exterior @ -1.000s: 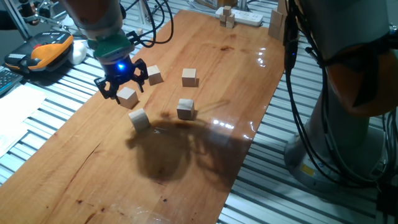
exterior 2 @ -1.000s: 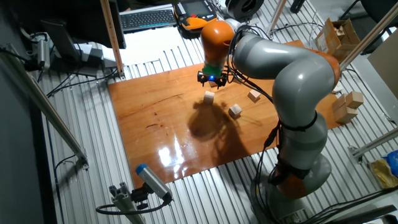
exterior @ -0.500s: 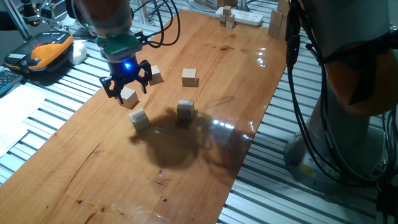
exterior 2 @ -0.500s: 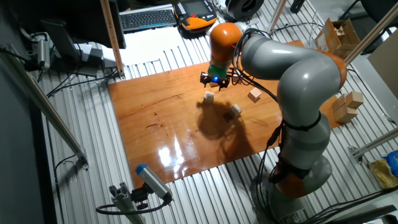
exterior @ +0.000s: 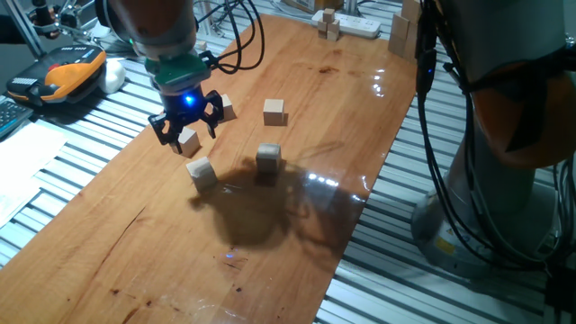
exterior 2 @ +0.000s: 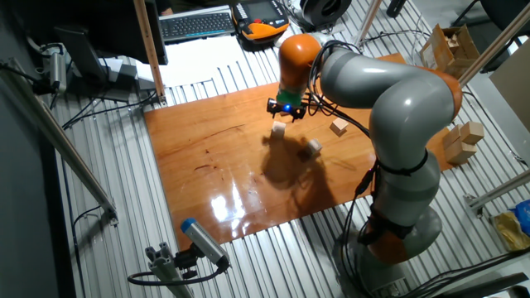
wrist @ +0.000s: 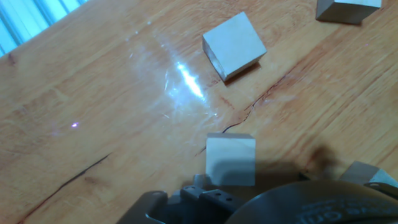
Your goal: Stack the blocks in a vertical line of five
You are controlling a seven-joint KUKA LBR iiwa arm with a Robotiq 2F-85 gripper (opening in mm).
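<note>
Five tan wooden blocks lie apart on the wooden table (exterior: 297, 252), none on top of another. My gripper (exterior: 187, 133) hovers open just above one block (exterior: 189, 141), its fingers spread wide on either side without touching it. A second block (exterior: 202, 171) lies to the right, and three more (exterior: 225, 108) (exterior: 274, 112) behind. In the hand view the block under me (wrist: 230, 160) sits at bottom centre, with another block (wrist: 234, 45) beyond it. The other fixed view shows the gripper (exterior 2: 286, 108) above a block (exterior 2: 279, 128).
A white power strip (exterior: 351, 25) with tiny wooden pieces (exterior: 328, 27) lies at the table's far end, beside a larger pale block (exterior: 399, 34). An orange device (exterior: 67, 72) sits off the left edge. The robot's base (exterior: 504, 180) and cables stand at the right.
My gripper has drifted a little to the right and now sits more squarely over the block beneath it. Its fingers stay spread, and no block has visibly moved.
</note>
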